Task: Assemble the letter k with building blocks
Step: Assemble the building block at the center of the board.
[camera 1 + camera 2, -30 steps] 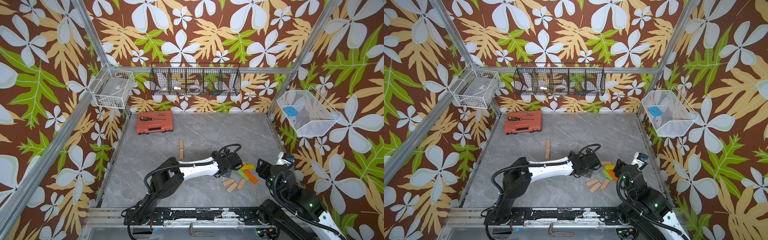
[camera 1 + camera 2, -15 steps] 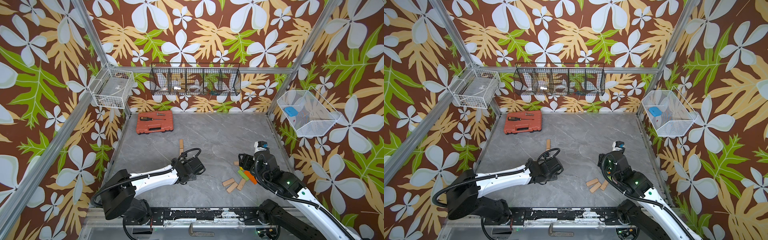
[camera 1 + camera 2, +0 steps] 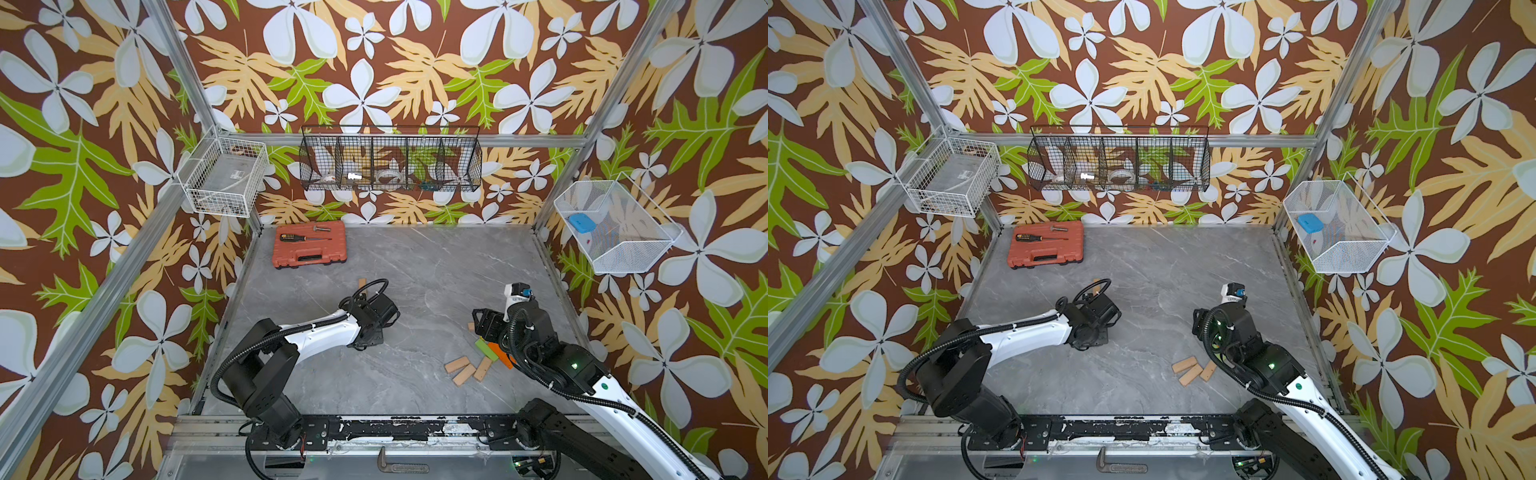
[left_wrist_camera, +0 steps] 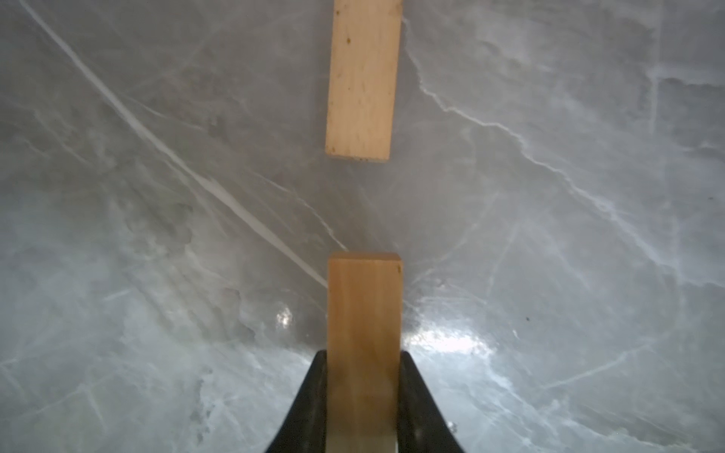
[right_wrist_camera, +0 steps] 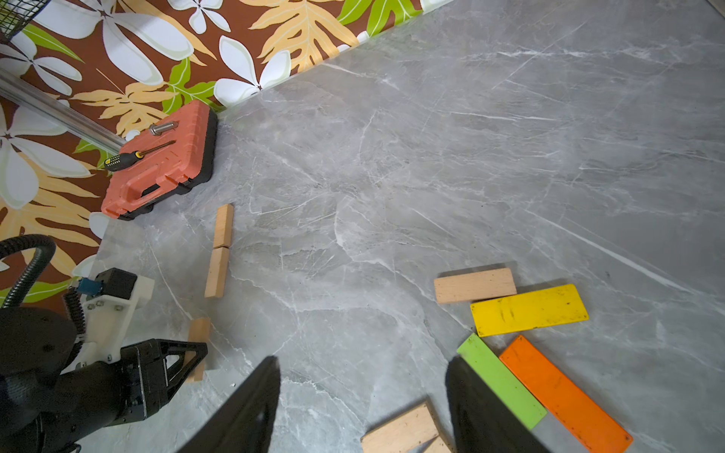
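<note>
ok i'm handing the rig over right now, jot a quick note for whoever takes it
Left pincer: shut on held block, plain wood, in line with the stem, with a gap short of it.
Right pincer: open, nothing in it, over the spares.
Done: far stem block and near stem block lie end to end.
Spares by the right arm: yellow block, green block, orange block, plain block beside the yellow, three plain blocks in a cluster.
To do: probably close the gap and release, then build the two diagonal strokes from the spares.
</note>
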Robot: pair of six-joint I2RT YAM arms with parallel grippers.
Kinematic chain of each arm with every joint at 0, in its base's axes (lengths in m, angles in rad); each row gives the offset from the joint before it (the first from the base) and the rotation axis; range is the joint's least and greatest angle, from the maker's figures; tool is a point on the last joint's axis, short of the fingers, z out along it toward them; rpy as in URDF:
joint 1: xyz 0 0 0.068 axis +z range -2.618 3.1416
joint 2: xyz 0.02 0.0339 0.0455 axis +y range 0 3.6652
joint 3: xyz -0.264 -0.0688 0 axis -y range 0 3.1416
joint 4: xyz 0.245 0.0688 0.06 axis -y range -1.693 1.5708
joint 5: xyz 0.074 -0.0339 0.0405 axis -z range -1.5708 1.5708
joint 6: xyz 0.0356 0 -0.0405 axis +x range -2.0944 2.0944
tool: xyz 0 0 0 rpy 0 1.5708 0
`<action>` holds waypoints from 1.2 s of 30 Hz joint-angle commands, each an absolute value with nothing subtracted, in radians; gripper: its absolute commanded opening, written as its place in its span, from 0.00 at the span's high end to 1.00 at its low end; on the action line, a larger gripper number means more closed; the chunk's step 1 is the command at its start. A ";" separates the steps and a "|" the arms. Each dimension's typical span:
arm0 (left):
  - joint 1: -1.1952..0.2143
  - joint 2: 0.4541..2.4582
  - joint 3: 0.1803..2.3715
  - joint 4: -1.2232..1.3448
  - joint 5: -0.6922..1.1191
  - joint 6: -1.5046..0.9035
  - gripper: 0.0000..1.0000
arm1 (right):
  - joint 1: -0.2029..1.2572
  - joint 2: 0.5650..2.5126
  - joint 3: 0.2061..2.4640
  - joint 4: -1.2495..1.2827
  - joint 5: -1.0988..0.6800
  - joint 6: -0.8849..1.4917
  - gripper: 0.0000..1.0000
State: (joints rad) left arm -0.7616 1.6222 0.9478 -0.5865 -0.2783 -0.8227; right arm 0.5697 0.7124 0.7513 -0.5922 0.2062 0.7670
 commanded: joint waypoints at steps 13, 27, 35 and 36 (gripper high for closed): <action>-0.729 1.720 1.044 -0.652 -0.251 -0.707 0.88 | 0.571 0.707 0.760 -0.604 0.186 0.782 0.32; -0.704 1.743 1.012 -0.625 -0.284 -0.694 0.87 | 0.571 0.733 0.769 -0.601 0.178 0.792 0.32; -0.703 1.741 1.000 -0.585 -0.267 -0.670 0.85 | 0.571 0.744 0.783 -0.618 0.172 0.792 0.32; -0.703 1.744 1.001 -0.584 -0.268 -0.668 0.84 | 0.571 0.744 0.783 -0.618 0.170 0.794 0.32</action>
